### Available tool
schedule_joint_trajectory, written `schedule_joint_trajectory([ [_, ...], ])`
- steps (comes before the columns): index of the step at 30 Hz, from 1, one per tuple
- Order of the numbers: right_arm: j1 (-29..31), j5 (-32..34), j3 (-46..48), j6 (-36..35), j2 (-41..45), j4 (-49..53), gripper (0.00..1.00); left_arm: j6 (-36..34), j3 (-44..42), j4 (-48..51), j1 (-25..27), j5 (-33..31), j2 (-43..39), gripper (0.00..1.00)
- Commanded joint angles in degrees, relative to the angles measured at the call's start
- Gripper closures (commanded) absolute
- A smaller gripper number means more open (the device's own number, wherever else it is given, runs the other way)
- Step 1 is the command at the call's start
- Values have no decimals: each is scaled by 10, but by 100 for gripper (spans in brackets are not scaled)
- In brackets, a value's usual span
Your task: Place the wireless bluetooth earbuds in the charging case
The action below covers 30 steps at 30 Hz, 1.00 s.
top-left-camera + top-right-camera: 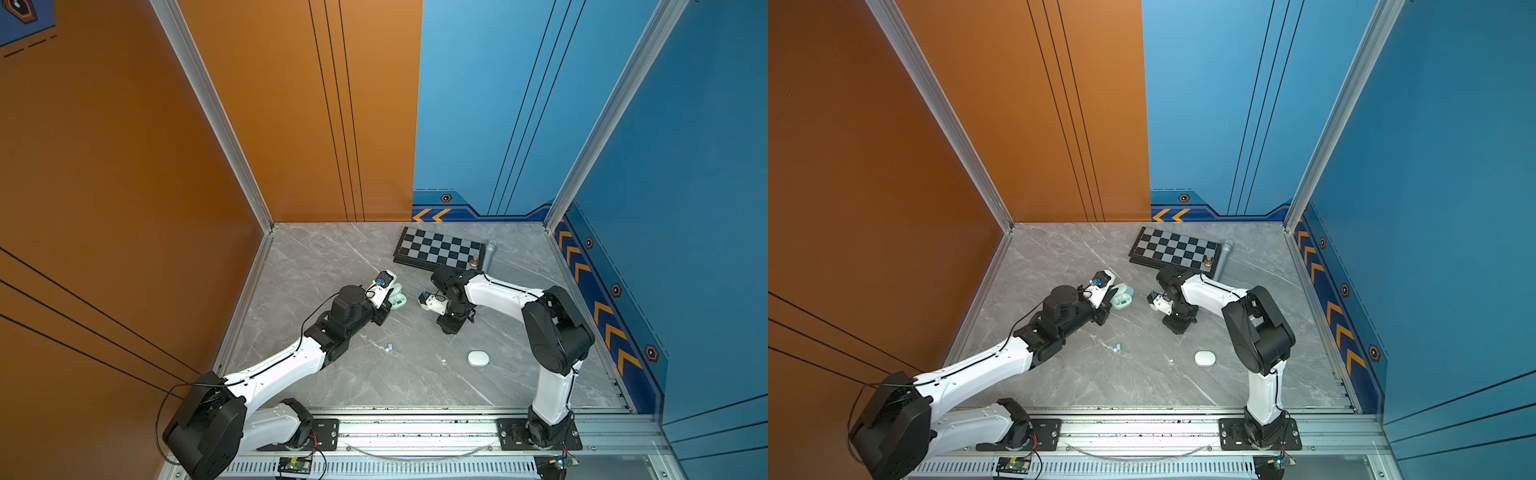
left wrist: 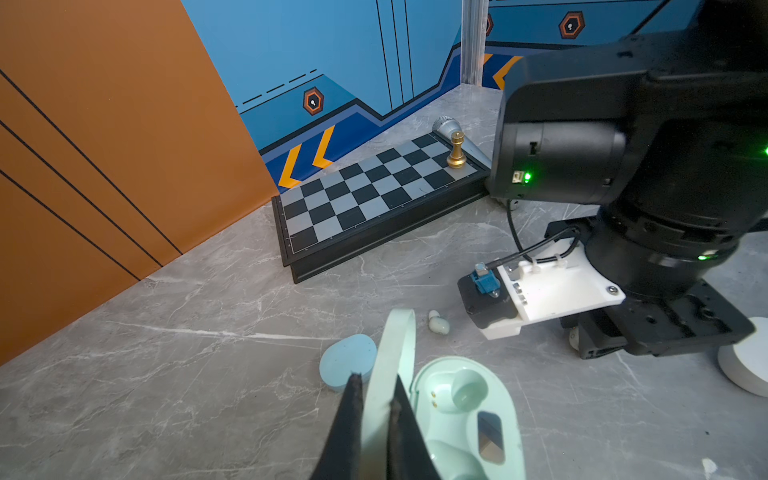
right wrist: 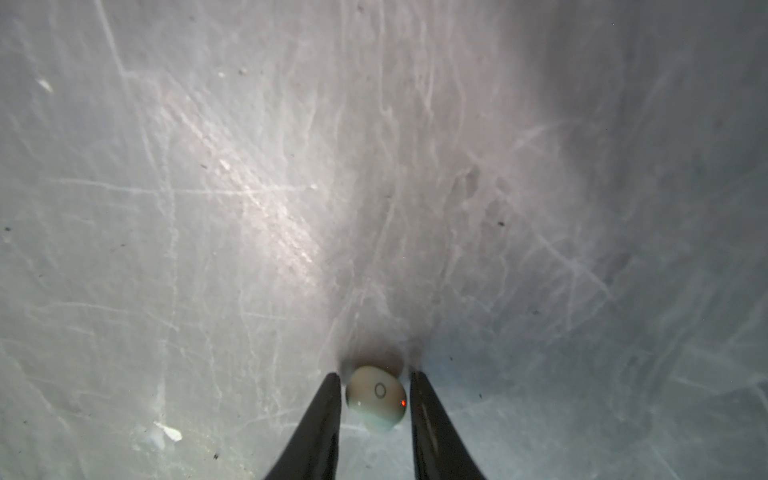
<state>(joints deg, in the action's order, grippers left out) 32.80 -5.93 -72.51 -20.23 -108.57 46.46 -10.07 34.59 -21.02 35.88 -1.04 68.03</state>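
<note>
**L gripper** [image 2: 376, 388]: jaws pinched tight on the raised lid [image 2: 399, 340] of the mint case [image 2: 505, 409], one finger each side. Lid held upright.

**R gripper** [image 3: 375, 375]: pointing down at the table [image 3: 208, 208], jaws narrow. They straddle a white bud [image 3: 376, 395] lying on the surface. A slim gap shows on each side of the bud, so contact cannot be confirmed. The bud shows a small red light.

**Containers:** 3 cases counted.
- Mint case, lid up: the far well is bare w/ two gold contacts. The near well sits under a glare patch; contents cannot be told.
- Blue case [image 2: 347, 361]: closed, just beside the mint lid on its outer side.
- White case [image 1: 478, 358]: closed, alone on the table nearer the R arm base, well apart from the other two.

**Buds:** 3 sure.
- No. 1: betw. the R jaws.
- No. 2: pale bud [image 2: 438, 324], loose on the table near the mint case.
- No. 3: light blue bud [image 1: 390, 345], loose toward the front. A small pale bit touches it, too small to tell if it is another bud.
- Tiny white speck [image 1: 444, 360] near the white case: unidentified.

**Other:** 1 chessboard [image 1: 438, 251] at the back, 1 gold chess piece [image 1: 474, 262] on its corner, 1 silver mic [image 1: 488, 255] along the board's edge.
</note>
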Motion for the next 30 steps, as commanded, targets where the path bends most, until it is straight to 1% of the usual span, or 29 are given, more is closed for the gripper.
schedule_joint_trajectory([
  [1,-5,9,3,29,-11,15,69,4,5,4,-5,-5,0,100],
  [9,-6,16,-19,77,-36,31,72,5,5,4,-5,-5,3,100],
  [17,-9,18,-54,125,-56,57,69,6,3,4,-5,-6,1,100],
  [20,-11,28,-58,137,-55,57,66,7,2,4,-5,-6,1,100],
  [25,-14,60,-63,145,-60,57,66,8,3,4,-5,-7,1,100],
  [30,-17,69,-65,152,-58,53,66,8,2,4,-5,-9,-2,100],
])
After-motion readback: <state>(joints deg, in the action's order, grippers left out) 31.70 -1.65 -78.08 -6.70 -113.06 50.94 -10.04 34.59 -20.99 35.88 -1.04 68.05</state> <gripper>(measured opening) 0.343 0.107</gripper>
